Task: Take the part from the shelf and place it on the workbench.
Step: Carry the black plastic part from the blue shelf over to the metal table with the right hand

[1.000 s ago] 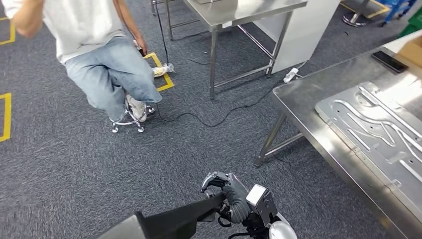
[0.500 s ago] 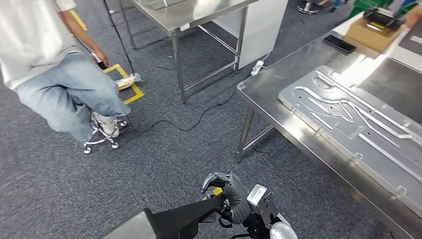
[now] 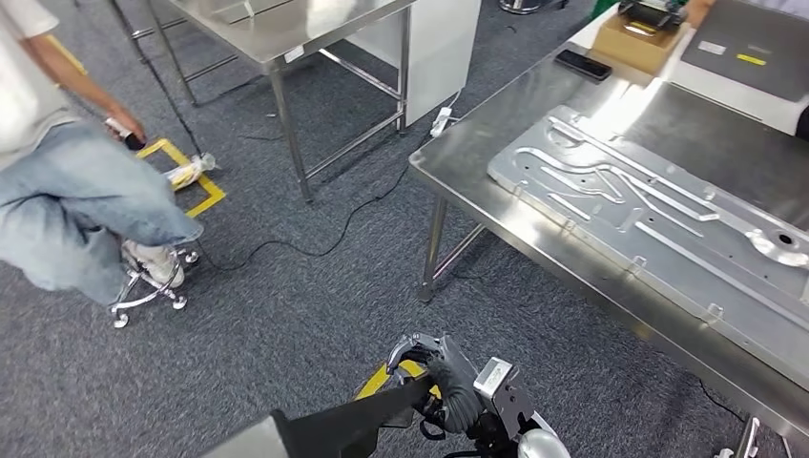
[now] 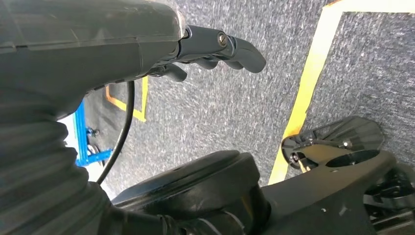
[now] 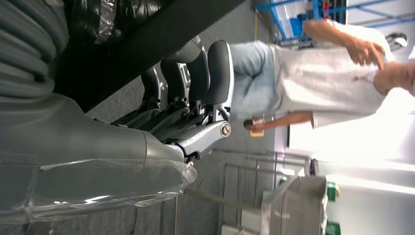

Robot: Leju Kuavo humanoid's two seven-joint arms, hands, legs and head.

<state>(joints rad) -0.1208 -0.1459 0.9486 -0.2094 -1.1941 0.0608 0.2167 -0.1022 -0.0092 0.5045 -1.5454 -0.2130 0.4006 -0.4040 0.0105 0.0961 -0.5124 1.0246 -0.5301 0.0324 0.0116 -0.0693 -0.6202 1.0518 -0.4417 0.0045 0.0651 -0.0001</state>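
Observation:
My right hand (image 3: pixel 448 382) is low in the head view and grips one end of a long flat black part (image 3: pixel 348 426), which runs away to the lower left. In the right wrist view the fingers (image 5: pixel 200 83) wrap around the black part (image 5: pixel 147 54). The steel workbench (image 3: pixel 482 205) stands ahead on the right, apart from the hand, with a large stamped metal panel (image 3: pixel 649 215) lying on it. My left hand (image 4: pixel 210 44) hangs over the carpet with its fingers stretched out and nothing in them. The black part (image 4: pixel 337 166) also shows beyond it.
A person (image 3: pixel 67 191) sits on a wheeled stool (image 3: pixel 148 286) at the left. A second steel table (image 3: pixel 286 29) stands at the back. A black cable (image 3: pixel 324 248) and yellow tape (image 3: pixel 191 181) lie on the carpet. A cardboard box (image 3: pixel 634 38) and a phone (image 3: pixel 584 64) lie on the workbench's far end.
The camera has turned to the right: the person slid left and the workbench came further into the picture. My right hand keeps the same grip on the black part.

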